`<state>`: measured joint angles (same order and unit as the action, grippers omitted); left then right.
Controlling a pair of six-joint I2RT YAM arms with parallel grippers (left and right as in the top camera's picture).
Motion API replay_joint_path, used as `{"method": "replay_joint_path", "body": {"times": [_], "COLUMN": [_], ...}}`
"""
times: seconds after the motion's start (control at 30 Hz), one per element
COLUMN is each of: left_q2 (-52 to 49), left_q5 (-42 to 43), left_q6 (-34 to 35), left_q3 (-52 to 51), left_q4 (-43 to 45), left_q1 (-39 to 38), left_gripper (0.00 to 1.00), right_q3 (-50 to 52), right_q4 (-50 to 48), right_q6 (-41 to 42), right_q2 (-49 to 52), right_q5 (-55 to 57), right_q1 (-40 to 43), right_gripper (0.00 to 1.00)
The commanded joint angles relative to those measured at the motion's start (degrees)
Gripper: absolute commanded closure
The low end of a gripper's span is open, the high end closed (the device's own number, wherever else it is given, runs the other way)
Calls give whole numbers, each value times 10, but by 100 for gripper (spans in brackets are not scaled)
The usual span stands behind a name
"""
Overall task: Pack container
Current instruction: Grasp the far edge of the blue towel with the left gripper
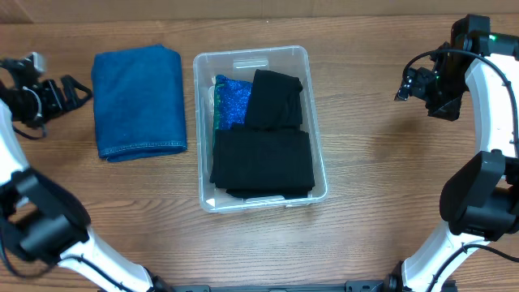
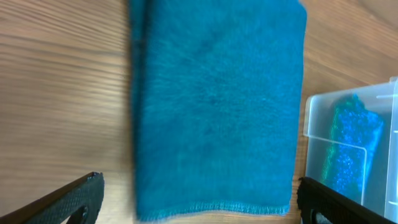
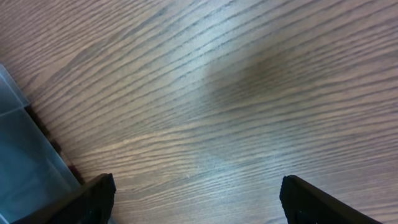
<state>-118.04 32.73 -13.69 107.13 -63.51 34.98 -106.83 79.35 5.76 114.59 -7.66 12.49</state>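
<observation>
The clear plastic container [image 1: 318, 138] stands mid-table. It holds two folded black garments [image 1: 263, 158] and a sparkly blue cloth [image 1: 231, 96] at its back left. A folded teal towel [image 1: 138, 101] lies on the table just left of it, and fills the left wrist view [image 2: 217, 106], where the container's corner [image 2: 348, 118] shows at right. My left gripper [image 1: 69, 91] is open and empty, left of the towel, its fingers [image 2: 199, 199] spread wide. My right gripper [image 1: 408, 83] is open and empty over bare table right of the container, fingers apart [image 3: 196, 196].
The wooden table [image 1: 381, 178] runs to all sides. The container's edge [image 3: 18, 143] shows at the left of the right wrist view. Both arms' white links stand at the near left and right corners.
</observation>
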Motion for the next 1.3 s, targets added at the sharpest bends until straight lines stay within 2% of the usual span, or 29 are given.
{"method": "replay_joint_path", "body": {"times": [0.0, 0.17, 0.3, 0.5, 0.83, 0.87, 0.93, 0.97, 1.0, 1.13, 1.27], "left_q2": [-94, -169, -173, -184, -221, -220, -220, -220, -218, -200, -138], "left_q5": [135, 148, 88, 54, 58, 63, 83, 95, 109, 123, 132], "left_q6": [-50, -39, -5, 25, 66, 66, 66, 66, 66, 61, 55], "left_q3": [3, 3, 3, 3, 3, 3, 3, 3, 3, 3, 3], "left_q4": [24, 73, 120, 156, 158, 155, 143, 139, 133, 108, 71], "left_q1": [-1, -2, -4, -28, -63, -63, -63, -63, -62, -61, -61], "left_gripper": [0, 0, 0, 0, 1, 7, 36, 55, 63, 79, 84], "right_q3": [-12, -12, -12, -12, -12, -12, -12, -12, -12, -12, -12], "right_q4": [8, 11, 11, 12, 16, 17, 19, 20, 21, 23, 24], "right_q6": [0, 1, 1, 3, 3, 2, 2, 2, 2, 0, -5], "right_q2": [-11, -11, -11, -11, -11, -11, -11, -11, -11, -11, -11], "right_q5": [-5, -5, -5, -5, -5, -5, -5, -5, -5, -5, -5], "right_q1": [-1, -1, -1, -1, -1, -1, -1, -1, -1, -1, -1], "right_gripper": [10, 9, 7, 6, 6, 6, 6, 6, 6, 6, 6]}}
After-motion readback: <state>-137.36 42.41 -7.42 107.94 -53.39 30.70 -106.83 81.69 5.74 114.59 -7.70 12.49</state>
